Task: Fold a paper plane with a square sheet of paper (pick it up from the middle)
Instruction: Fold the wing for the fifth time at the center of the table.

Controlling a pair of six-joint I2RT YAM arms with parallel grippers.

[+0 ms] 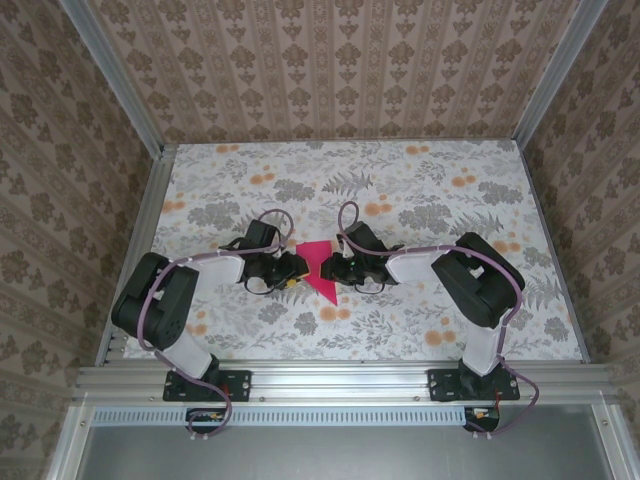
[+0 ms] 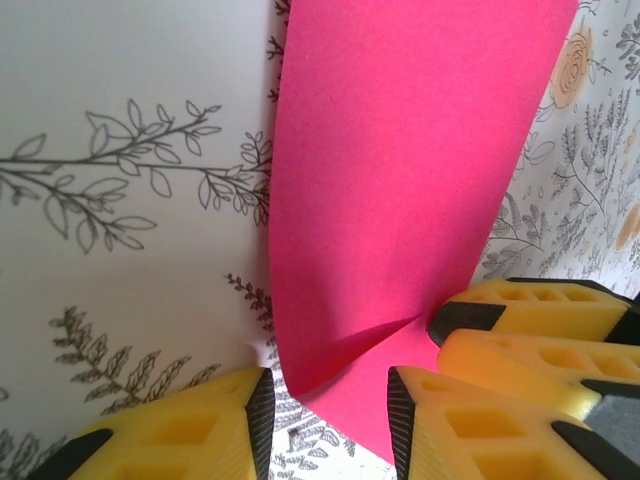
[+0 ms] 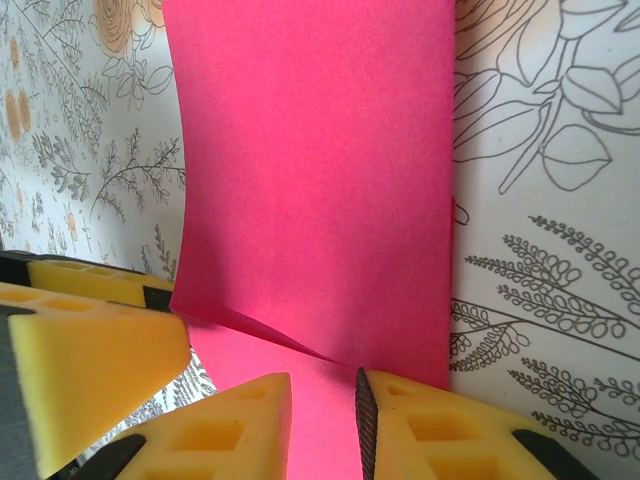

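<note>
Top external shows my two arms bent inward over the flowered table (image 1: 430, 180). They meet at the paper (image 1: 318, 262), which lies near the middle of the table, a little toward my bases. From here the paper is a pink shape with a flat far edge and a point aimed at the near edge. My left gripper (image 1: 292, 268) is at its left side and my right gripper (image 1: 336, 270) at its right, both low and facing each other.

In the left wrist view, my left gripper (image 2: 328, 400) has its fingers apart, and the near end of the paper (image 2: 400, 170) sits in the gap. One layer lies flat on the table (image 2: 120, 250), and another rises from a crease, curved. I see neither pad pressed flat against it. Just to the right, the yellow tips of my right gripper (image 2: 445, 335) reach the other end of the crease.

In the right wrist view, my right gripper (image 3: 322, 400) has a narrow gap between its fingers, with pink showing through. The raised flap of the paper (image 3: 320, 180) stands in front, and its crease runs down to meet my right-hand pad. Whether that pad presses the paper I cannot tell. My left gripper (image 3: 175, 315) is at the left edge, its tips beside the flap's lower corner.
</note>
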